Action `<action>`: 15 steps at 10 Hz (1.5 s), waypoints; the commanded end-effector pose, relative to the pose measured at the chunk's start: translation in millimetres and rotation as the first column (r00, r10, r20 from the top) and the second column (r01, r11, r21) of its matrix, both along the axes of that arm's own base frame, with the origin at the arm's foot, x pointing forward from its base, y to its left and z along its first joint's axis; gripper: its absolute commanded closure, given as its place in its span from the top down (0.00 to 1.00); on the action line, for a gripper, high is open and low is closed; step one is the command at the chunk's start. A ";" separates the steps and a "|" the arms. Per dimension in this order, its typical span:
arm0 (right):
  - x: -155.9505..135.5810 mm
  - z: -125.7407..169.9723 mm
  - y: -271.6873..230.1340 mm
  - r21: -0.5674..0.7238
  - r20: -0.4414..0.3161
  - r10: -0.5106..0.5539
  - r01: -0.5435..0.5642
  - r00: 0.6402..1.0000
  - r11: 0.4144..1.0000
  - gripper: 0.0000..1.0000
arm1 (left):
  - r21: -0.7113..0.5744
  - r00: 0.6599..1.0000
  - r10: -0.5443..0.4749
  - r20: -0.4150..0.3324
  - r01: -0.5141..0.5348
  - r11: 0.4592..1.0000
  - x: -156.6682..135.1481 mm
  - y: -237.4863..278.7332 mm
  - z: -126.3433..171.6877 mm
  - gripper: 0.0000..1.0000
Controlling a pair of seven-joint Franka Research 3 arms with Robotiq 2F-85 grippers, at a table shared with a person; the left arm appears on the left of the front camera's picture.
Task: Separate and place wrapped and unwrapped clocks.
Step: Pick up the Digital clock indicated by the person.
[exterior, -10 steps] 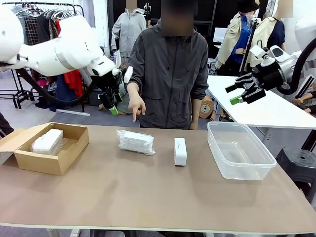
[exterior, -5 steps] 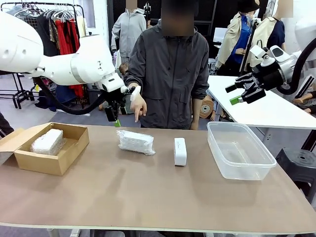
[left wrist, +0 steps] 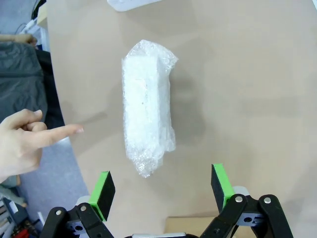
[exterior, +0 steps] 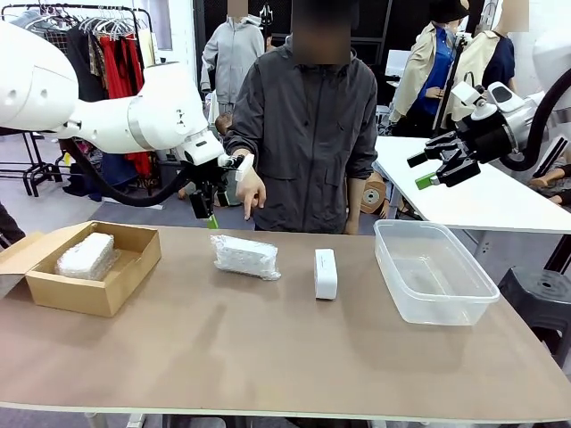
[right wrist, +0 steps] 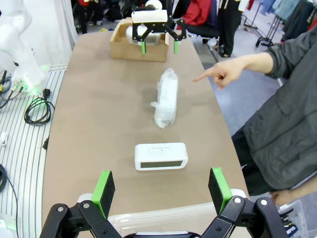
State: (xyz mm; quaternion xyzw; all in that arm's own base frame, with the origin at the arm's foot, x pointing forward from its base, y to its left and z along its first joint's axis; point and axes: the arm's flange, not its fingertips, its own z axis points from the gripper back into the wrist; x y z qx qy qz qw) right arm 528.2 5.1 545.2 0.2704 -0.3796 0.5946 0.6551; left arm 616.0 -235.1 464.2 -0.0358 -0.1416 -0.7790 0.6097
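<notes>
We can read no writing: the mark on the unwrapped clock (right wrist: 161, 156) is too small to make out. The left tool (left wrist: 163, 186) hangs above the far edge of the desk (exterior: 268, 357), its green pads apart and holding nothing. From its wrist camera, the loose wrapped clock (left wrist: 147, 116) lies on the desk beyond the pads, lengthwise and roughly in line with the gap between them, not touching. The person's hand (exterior: 251, 192) points down just beside this tool. The unwrapped clock stands on the desk between the loose wrapped clock and the clear tub (exterior: 385, 260). The boxed wrapped clock (exterior: 86, 255) lies in the cardboard box (exterior: 85, 299) at the left. The right tool (exterior: 421, 171) is raised above the tub's far side, well apart from every clock, with its pads spread and nothing in them.
</notes>
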 end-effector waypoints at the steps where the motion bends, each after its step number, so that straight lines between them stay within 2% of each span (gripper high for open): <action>1: -1.6 1.6 0.8 0.002 0.003 0.002 -0.002 1.000 1.000 1.00 | 0.000 1.000 -0.001 -0.001 0.001 1.000 0.0 -0.3 -0.6 1.00; 2: -1.6 1.6 0.8 0.002 0.003 0.002 -0.002 1.000 1.000 1.00 | 0.098 1.000 -0.015 -0.001 0.015 0.995 -2.7 -8.7 2.7 1.00; 3: -1.6 1.6 0.8 0.002 0.003 0.002 -0.002 1.000 1.000 1.00 | 0.171 0.999 0.045 0.008 -0.046 0.984 3.5 -21.9 0.9 1.00; 7: -1.6 1.6 0.8 0.002 0.003 0.002 -0.002 1.000 1.000 1.00 | 0.252 0.999 0.041 -0.005 -0.039 0.967 33.4 -67.3 -24.0 1.00; 12: -1.6 1.6 0.8 0.002 0.003 0.002 -0.002 1.000 1.000 1.00 | 0.279 0.999 -0.046 0.003 0.043 0.959 51.2 -89.0 -50.1 1.00; 15: -1.6 1.6 0.8 0.002 0.003 0.002 -0.002 1.000 1.000 1.00 | 0.223 0.995 -0.094 -0.043 0.101 0.970 57.8 -86.9 -60.7 1.00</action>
